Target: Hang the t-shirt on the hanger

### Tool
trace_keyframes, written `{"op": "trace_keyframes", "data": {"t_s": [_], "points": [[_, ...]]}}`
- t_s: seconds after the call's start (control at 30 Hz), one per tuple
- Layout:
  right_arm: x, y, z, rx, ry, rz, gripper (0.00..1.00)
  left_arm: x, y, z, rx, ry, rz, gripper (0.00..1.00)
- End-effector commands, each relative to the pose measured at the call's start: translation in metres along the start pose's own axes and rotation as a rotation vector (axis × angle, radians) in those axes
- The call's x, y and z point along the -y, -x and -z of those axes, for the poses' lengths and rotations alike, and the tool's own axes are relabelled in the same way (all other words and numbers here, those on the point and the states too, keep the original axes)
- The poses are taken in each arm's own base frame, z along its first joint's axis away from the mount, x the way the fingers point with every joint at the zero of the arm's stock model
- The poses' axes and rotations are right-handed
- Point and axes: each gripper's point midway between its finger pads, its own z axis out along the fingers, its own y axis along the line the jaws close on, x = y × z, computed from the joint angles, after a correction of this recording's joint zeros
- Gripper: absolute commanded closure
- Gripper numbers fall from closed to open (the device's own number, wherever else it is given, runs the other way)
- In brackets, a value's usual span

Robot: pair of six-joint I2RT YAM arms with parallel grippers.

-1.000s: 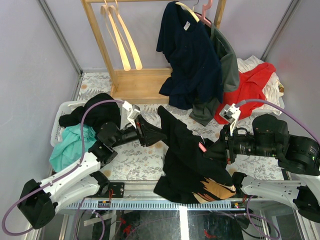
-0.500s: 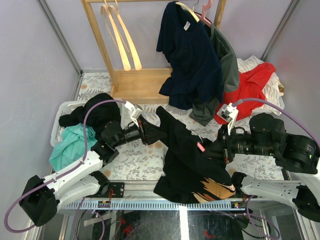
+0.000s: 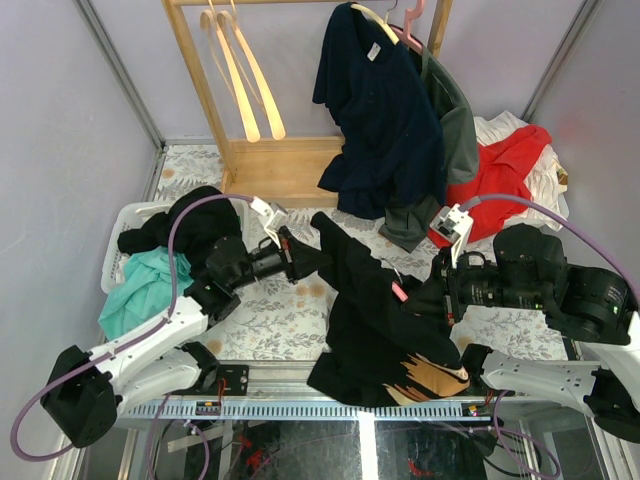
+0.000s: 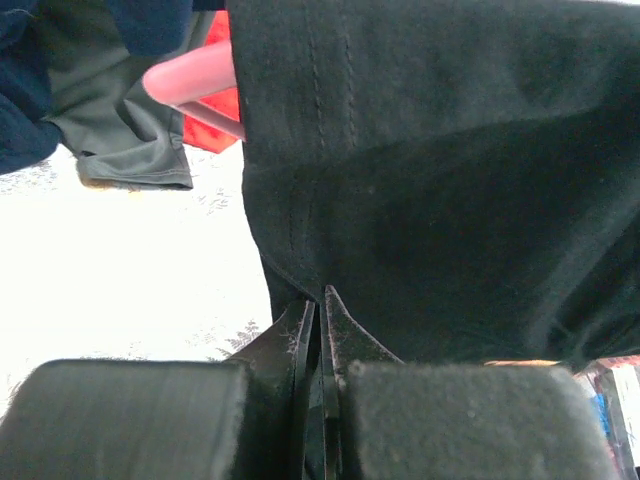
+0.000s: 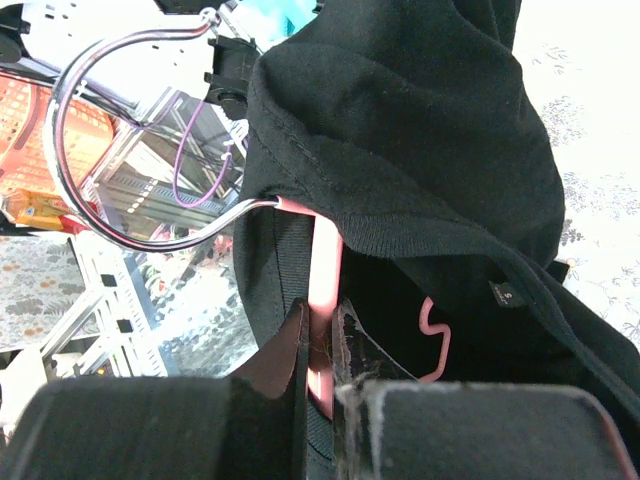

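The black t-shirt with a tan print hangs between the two arms above the table's near edge. The pink hanger is mostly inside it; only a short piece shows from above. My left gripper is shut on the shirt's upper left edge, and a pink hanger end pokes out past the cloth. My right gripper is shut on the hanger's pink neck, just below the metal hook. The shirt's collar drapes over the hanger's shoulder.
A wooden rack at the back holds pale hangers and a navy t-shirt over a grey garment. A red garment lies at the back right. A white basket with black and teal clothes sits at the left.
The left gripper has moved only a little and has just closed on the shirt edge. The right gripper has stayed almost still with the hanger. The right grip is unchanged.
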Motion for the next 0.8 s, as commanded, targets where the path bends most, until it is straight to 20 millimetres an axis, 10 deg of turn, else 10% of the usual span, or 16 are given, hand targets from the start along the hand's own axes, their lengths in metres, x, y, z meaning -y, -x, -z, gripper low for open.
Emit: {"op": "trace_keyframes", "data": {"t_s": [0.0,0.77], "points": [[-0.006,0.023,0.011,0.094,0.000,0.027,1.00,-0.006,0.043,0.007,0.105,0.133,-0.058,1.00],[0.001,0.044,0.025,0.122,-0.100,0.046,1.00,-0.115,0.183,0.109,0.357,1.006,-0.137,1.00]]}}
